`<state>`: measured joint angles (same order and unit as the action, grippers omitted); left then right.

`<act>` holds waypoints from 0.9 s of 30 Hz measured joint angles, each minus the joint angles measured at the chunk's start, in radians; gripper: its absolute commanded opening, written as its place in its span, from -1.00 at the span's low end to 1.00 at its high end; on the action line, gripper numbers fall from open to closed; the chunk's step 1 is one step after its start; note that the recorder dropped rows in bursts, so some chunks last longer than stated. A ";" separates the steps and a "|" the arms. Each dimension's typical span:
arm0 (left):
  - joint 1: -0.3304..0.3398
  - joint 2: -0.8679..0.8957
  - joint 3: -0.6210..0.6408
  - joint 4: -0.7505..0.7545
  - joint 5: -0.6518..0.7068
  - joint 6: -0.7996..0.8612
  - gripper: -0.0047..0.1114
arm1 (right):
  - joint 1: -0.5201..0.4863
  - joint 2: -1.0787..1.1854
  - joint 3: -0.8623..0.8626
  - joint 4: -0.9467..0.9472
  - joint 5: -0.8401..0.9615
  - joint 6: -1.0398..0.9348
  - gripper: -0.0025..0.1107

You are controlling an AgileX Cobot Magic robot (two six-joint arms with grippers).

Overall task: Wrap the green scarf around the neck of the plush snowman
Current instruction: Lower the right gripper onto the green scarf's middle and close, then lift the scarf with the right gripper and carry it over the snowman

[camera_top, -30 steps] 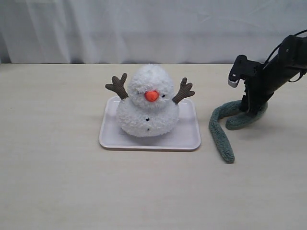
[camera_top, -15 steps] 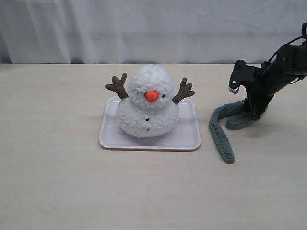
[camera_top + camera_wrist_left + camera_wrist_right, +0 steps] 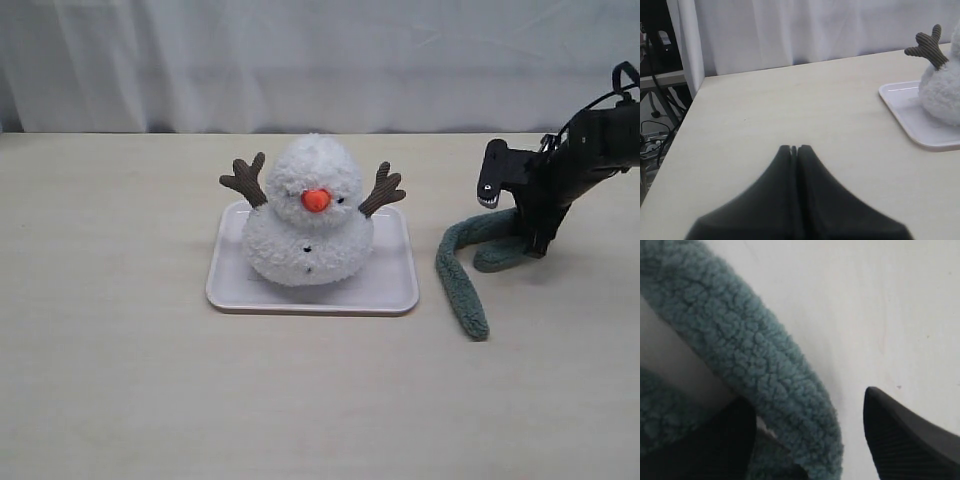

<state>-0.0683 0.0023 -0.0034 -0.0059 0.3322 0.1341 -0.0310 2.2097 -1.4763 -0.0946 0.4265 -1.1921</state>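
The plush snowman (image 3: 308,215) sits upright on a white tray (image 3: 392,290), and its neck (image 3: 296,205) is bare. The green scarf (image 3: 455,275) lies curled on the table to the right of the tray, folded back on itself at its far end. My right gripper (image 3: 536,240) is down at that fold. In the right wrist view it (image 3: 805,405) is open, with a band of scarf (image 3: 750,350) lying between its fingers (image 3: 900,435). My left gripper (image 3: 794,148) is shut and empty, over bare table, with the snowman (image 3: 942,95) off to one side.
A white curtain (image 3: 300,60) hangs behind the table's far edge. The left wrist view shows the table's edge (image 3: 690,100) with cables and equipment beyond it. The tray's rim (image 3: 900,107) lies beside the left gripper's area.
My right arm has shifted right and tilted lower over the scarf's folded end. The scarf and the snowman have not moved.
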 measured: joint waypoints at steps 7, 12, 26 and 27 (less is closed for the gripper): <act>0.000 0.000 0.000 0.000 0.000 0.000 -0.92 | 0.000 0.023 -0.002 -0.011 -0.041 0.020 -0.73; 0.000 0.000 0.000 0.000 0.000 0.000 -0.92 | 0.000 0.001 0.002 -0.011 0.010 0.136 -0.89; 0.000 0.000 0.000 0.000 0.000 0.000 -0.92 | 0.000 -0.449 0.004 0.461 0.258 0.157 -0.89; 0.000 0.000 0.000 0.000 0.000 0.000 -0.92 | 0.000 -0.478 0.004 0.496 0.296 0.149 -0.89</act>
<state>-0.0683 0.0023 -0.0034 -0.0059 0.3322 0.1341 -0.0310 1.7318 -1.4723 0.4012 0.7228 -1.0426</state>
